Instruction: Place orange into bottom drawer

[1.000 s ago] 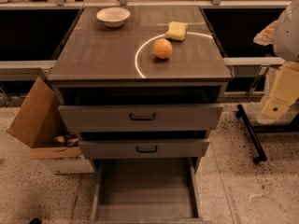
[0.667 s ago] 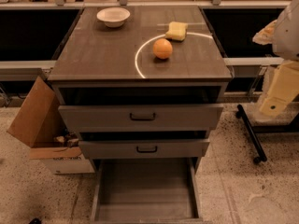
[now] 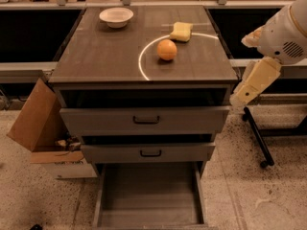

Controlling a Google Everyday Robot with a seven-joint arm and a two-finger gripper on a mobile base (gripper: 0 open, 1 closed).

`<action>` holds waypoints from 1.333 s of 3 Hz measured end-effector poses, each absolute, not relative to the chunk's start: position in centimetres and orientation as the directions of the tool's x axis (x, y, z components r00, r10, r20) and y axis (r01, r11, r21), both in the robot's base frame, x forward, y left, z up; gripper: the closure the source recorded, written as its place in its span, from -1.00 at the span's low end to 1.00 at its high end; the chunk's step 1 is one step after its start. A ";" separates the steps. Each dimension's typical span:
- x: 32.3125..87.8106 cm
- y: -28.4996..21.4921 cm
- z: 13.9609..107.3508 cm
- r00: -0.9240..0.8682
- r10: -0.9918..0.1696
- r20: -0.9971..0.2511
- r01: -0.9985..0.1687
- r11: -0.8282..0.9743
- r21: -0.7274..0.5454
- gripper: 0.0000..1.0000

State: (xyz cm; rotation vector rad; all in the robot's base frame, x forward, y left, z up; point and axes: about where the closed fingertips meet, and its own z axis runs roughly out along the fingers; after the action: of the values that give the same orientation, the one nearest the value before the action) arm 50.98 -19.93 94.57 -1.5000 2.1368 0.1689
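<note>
The orange (image 3: 167, 50) sits on the cabinet top, right of centre, inside a white arc mark. The bottom drawer (image 3: 149, 195) is pulled out toward me and its grey floor is bare. The two upper drawers are slightly out. My open right gripper is in view. Its cream fingers and white wrist show at the right edge, beside the cabinet's right front corner and apart from the orange.
A yellow sponge (image 3: 181, 31) lies just behind the orange. A white bowl (image 3: 116, 17) stands at the back left of the top. An open cardboard box (image 3: 41, 126) leans left of the cabinet. A black wheeled stand leg (image 3: 256, 135) is on the floor at right.
The gripper at the right has moved left, closer to the cabinet's right side. The orange, sponge, bowl and drawers have not moved.
</note>
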 end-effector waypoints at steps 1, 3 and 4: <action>51.0 -19.9 94.6 -0.252 -0.841 -0.479 -0.906 0.379 -0.189 -1.00; 57.6 -19.1 93.4 -0.247 -0.778 -0.578 -0.873 0.437 -0.216 -1.00; 62.9 -17.6 92.1 -0.246 -0.717 -0.653 -0.865 0.467 -0.186 -1.00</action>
State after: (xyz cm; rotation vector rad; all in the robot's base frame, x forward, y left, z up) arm 62.90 -17.58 92.10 -1.3100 2.0277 0.2753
